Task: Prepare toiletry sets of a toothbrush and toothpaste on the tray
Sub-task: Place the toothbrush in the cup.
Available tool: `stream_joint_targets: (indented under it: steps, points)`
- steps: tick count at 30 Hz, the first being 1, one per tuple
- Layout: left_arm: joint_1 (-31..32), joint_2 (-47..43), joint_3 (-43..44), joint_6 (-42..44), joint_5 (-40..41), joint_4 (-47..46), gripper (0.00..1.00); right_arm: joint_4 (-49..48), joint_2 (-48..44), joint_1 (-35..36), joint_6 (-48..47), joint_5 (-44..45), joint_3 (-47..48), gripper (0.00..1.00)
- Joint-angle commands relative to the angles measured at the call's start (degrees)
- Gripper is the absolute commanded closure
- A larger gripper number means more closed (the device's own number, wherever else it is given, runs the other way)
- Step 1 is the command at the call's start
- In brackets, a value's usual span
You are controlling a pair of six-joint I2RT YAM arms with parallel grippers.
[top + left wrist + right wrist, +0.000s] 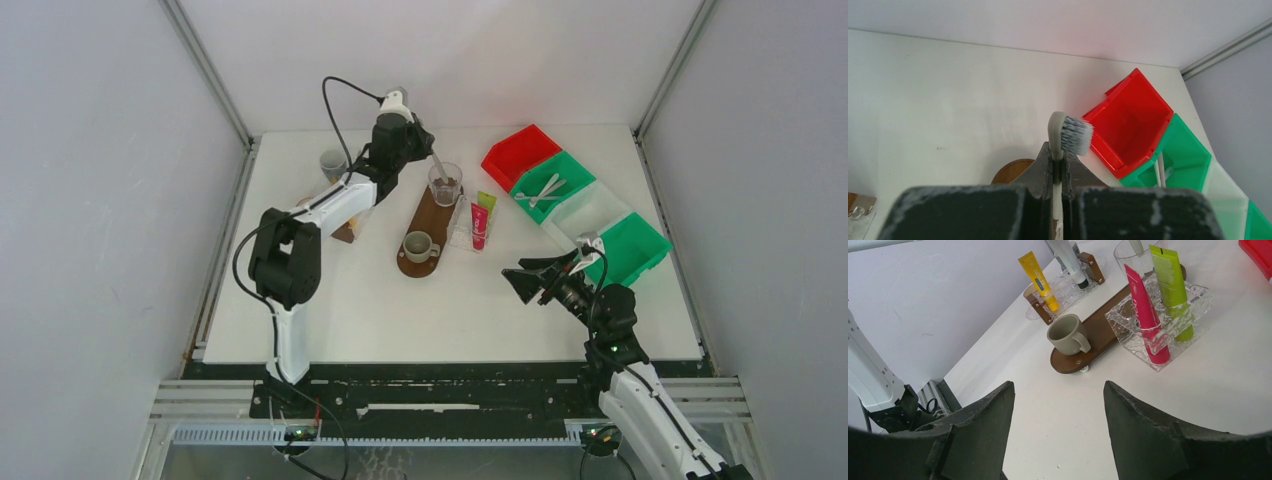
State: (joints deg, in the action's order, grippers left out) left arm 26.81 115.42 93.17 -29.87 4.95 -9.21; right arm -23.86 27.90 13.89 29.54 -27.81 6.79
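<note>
My left gripper (418, 138) (1060, 156) is shut on a white toothbrush (1071, 134) (438, 164), whose grey-bristled head sticks out past the fingertips. The handle slants down into a clear glass (446, 184) at the far end of the brown wooden tray (432, 214) (1100, 332). A grey mug (420, 245) (1068, 335) sits at the tray's near end. Just right of the tray, a pink-red toothpaste (479, 226) (1146, 315) and a lime green toothpaste (486, 203) (1170, 285) stand in a clear holder (1198, 299). My right gripper (528, 281) (1058, 386) hangs open over bare table, nearer than the holder.
A row of red (520, 152), green (553, 185), white (592, 210) and green (632, 246) bins runs along the right; white spoons (540, 190) lie in the first green one. A yellow tube (1040, 280) stands in a second holder left of the tray. A grey cup (333, 163) sits at the back left.
</note>
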Motion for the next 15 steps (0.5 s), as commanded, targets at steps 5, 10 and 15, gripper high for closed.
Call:
stream_joint_targets:
  steps: [5, 10, 15]
  points:
    - [-0.1, 1.7, 4.0, -1.2, 0.9, -1.1, 1.00, -1.8, -0.4, -0.5, 0.6, -0.7, -0.4, 0.26]
    - [0.2, 2.1, 3.7, -1.0, 1.0, -1.5, 1.00, -1.8, -0.5, -0.6, 0.7, -0.7, -0.4, 0.26]
    - [0.6, 2.5, 3.3, -1.1, 0.9, -1.6, 1.00, -1.8, -0.4, -0.7, 0.7, -0.7, -0.4, 0.26]
